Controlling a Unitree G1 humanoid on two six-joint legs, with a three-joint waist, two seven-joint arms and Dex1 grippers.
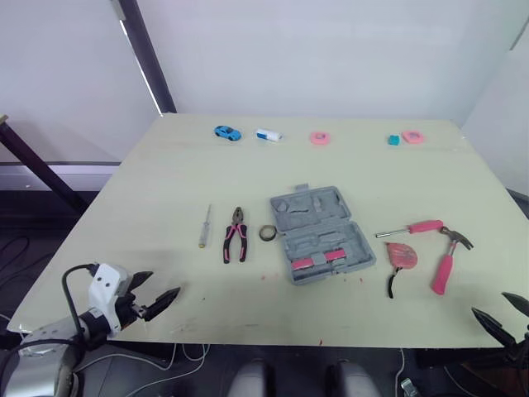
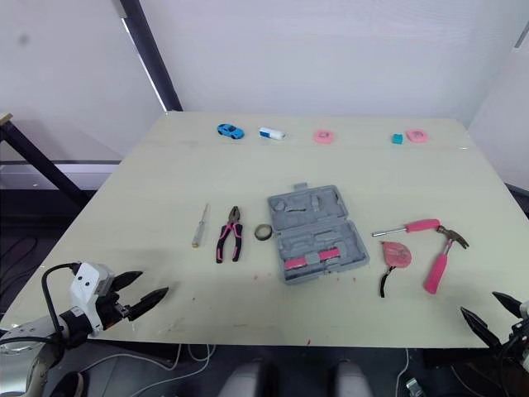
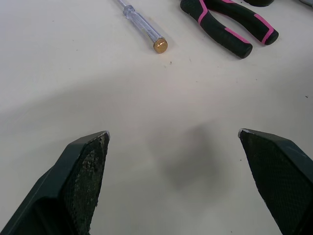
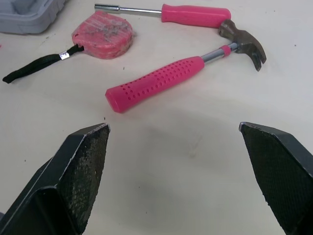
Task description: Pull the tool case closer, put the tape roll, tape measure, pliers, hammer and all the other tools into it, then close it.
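Both spread wide, empty — black left gripper (image 1: 163,283) lower left, black right gripper (image 1: 490,304) lower right; grey plastic tool case (image 1: 331,236) centre

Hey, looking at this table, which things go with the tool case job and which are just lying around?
For the job: tool case, tape roll, pliers, clear-handled screwdriver, pink-handled driver, tape measure, hammer.

Lying about on the far side: blue toy car, white and blue block, pink round piece, teal cube, second pink piece.
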